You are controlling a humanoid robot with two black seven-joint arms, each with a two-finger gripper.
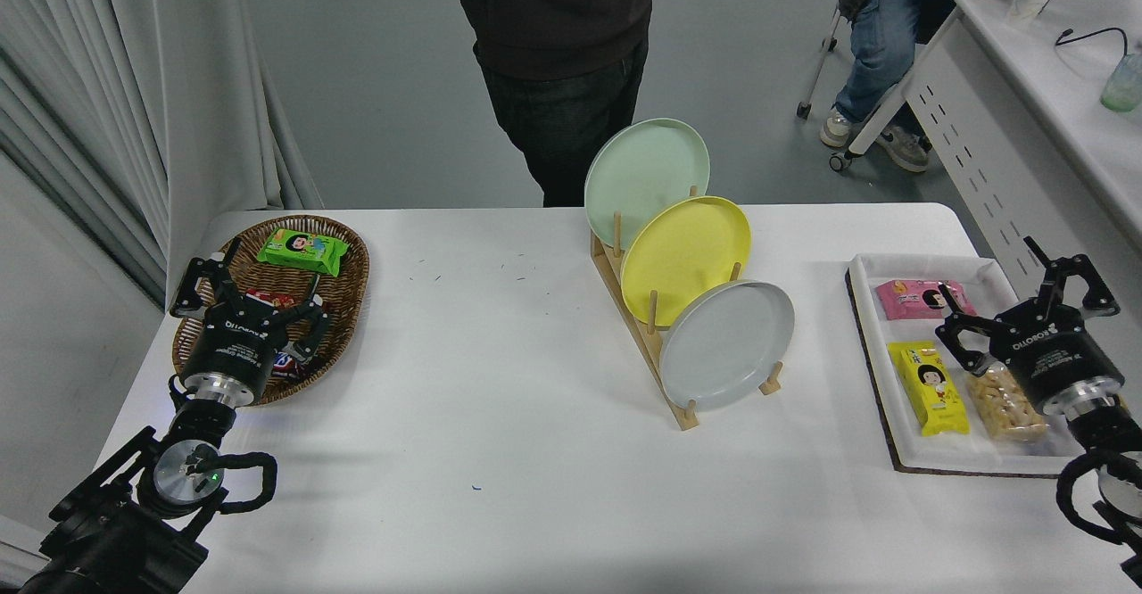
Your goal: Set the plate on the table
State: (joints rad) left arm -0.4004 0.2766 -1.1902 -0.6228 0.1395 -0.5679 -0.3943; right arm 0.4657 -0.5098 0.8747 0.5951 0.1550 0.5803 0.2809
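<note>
A: Plate [727,344], pale grey, standing on edge in the nearest slot of the wooden rack [665,358], at the middle of the bench [500,416]. Leaning back against the rack's pegs, the yellow plate [685,259] behind it.

B: And behind the yellow one?

A: Mint-green plate [647,179], in the rack's farthest slot. All three tilted the same way, faces toward the rack's right.

B: Right claw [1006,295]?

A: Well to the right of the rack, hovering over the white tray [928,460]. Fingers spread, gripping nothing. Well apart from the grey plate.

B: In the tray?

A: Pink packet [919,298] at the far end, yellow packet [930,389] nearer, and a clear bag of what look like pale snacks [1006,408], partly hidden under the claw.

B: Left claw [259,295]?

A: Far left of the rack, parked over the near rim of the wicker basket [343,295]. Fingers spread too, holding nothing.

B: Basket contents?

A: Green packet [303,251] at the far side; some red wrappers under the claw, too covered to name.

B: Beyond the rack?

A: Person in dark clothes [558,68] standing at the bench's far edge. Second person in jeans [879,37], seated farther right by a white desk [1053,94].
</note>
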